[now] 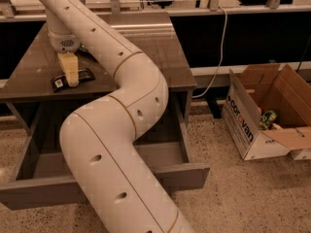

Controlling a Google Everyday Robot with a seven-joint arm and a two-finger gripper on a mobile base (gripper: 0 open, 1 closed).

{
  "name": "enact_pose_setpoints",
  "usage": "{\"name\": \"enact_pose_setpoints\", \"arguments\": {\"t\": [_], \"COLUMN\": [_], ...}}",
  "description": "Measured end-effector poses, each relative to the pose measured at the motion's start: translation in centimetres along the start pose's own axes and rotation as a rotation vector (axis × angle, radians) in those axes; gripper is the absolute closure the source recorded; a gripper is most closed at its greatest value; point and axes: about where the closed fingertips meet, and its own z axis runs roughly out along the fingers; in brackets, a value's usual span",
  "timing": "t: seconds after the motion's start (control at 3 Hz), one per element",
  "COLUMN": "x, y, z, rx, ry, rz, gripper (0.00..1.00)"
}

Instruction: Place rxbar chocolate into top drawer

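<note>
The rxbar chocolate [63, 80], a flat black wrapper with white marks, lies on the brown table top near its front left edge. My gripper [72, 80] hangs from the white arm straight down onto the bar, its cream fingers [71, 68] over the bar's middle. The top drawer [187, 174] stands pulled out below the table, its flat grey front panel toward me. My arm crosses in front of the drawer and hides much of its inside.
A white-sided cardboard box [241, 125] stands open on the speckled floor at the right, with a crushed green can [267, 118] inside. A white cable [221, 57] hangs behind the table. A dark counter front runs along the back.
</note>
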Motion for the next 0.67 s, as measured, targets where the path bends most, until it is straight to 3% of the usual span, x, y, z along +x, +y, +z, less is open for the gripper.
{"name": "enact_pose_setpoints", "arguments": {"t": [0.67], "x": [0.02], "y": [0.07], "z": [-0.34], "rx": [0.001], "ry": [0.001], "rz": [0.001], "gripper": [0.85]}}
